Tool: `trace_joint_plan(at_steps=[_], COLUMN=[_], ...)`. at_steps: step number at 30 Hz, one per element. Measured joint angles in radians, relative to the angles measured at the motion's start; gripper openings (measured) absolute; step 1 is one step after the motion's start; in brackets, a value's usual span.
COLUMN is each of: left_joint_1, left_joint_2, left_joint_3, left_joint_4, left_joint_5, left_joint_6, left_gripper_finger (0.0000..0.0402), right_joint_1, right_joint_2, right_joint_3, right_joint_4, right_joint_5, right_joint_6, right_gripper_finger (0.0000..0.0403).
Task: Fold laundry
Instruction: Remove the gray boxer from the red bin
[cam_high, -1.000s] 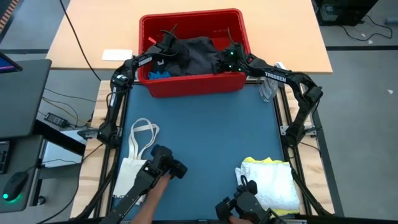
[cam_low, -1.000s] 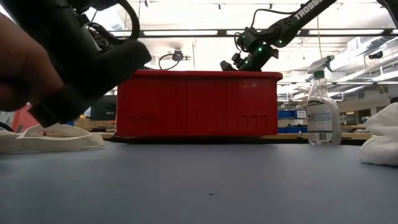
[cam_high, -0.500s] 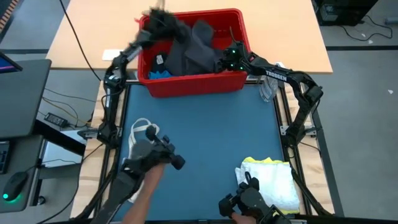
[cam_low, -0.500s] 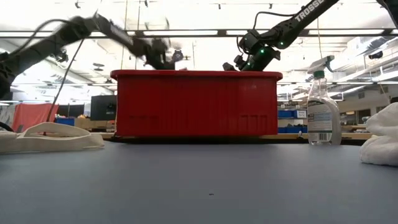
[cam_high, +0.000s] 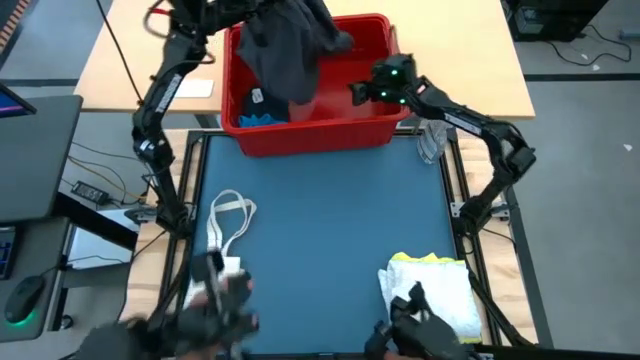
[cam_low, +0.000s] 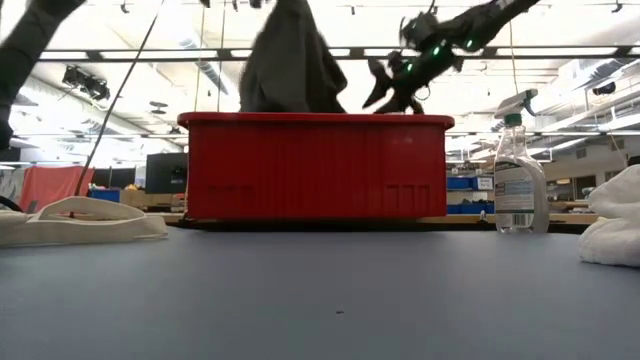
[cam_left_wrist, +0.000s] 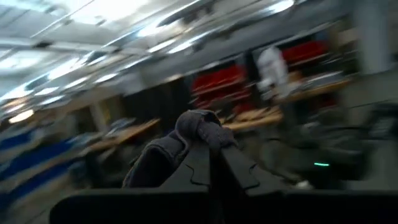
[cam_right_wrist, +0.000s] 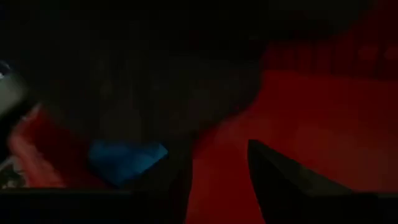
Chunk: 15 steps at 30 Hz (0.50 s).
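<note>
From above, the left gripper (cam_high: 262, 8) is raised over the far left part of the red bin (cam_high: 380, 128) and holds the dark grey garment (cam_high: 292, 50), which hangs down into the bin. The right gripper (cam_high: 362, 92) is over the right part of the bin. On the near right of the blue table (cam_high: 330, 220) lies the white and yellow laundry (cam_high: 435, 290), and a cream tote bag (cam_high: 222, 235) lies on the near left. In the low view the grey garment (cam_low: 290, 65) hangs above the bin's rim. In the left wrist view the fingers (cam_left_wrist: 214, 163) are pressed together on a grey fold. In the right wrist view the fingers (cam_right_wrist: 277, 177) stand apart, with nothing between them.
</note>
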Motion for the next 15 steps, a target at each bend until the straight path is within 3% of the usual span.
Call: trace_joint_plan(at_steps=[7, 15], left_joint_1=[-0.131, -0.398], left_joint_2=[-0.097, -0.150], left_joint_3=[-0.003, -0.002], left_joint_4=[0.033, 0.032], left_joint_5=[0.244, 0.413], left_joint_6=[-0.137, -0.287], left_gripper_finger=[0.0011, 0.0011], right_joint_1=[0.015, 0.061], right_joint_2=[-0.197, -0.401], right_joint_3=[0.000, 0.000], right_joint_4=[-0.051, -0.301], right_joint_5=[-0.159, -0.331], right_joint_6=[-0.013, -0.044], right_gripper_finger=[0.0140, 0.0130])
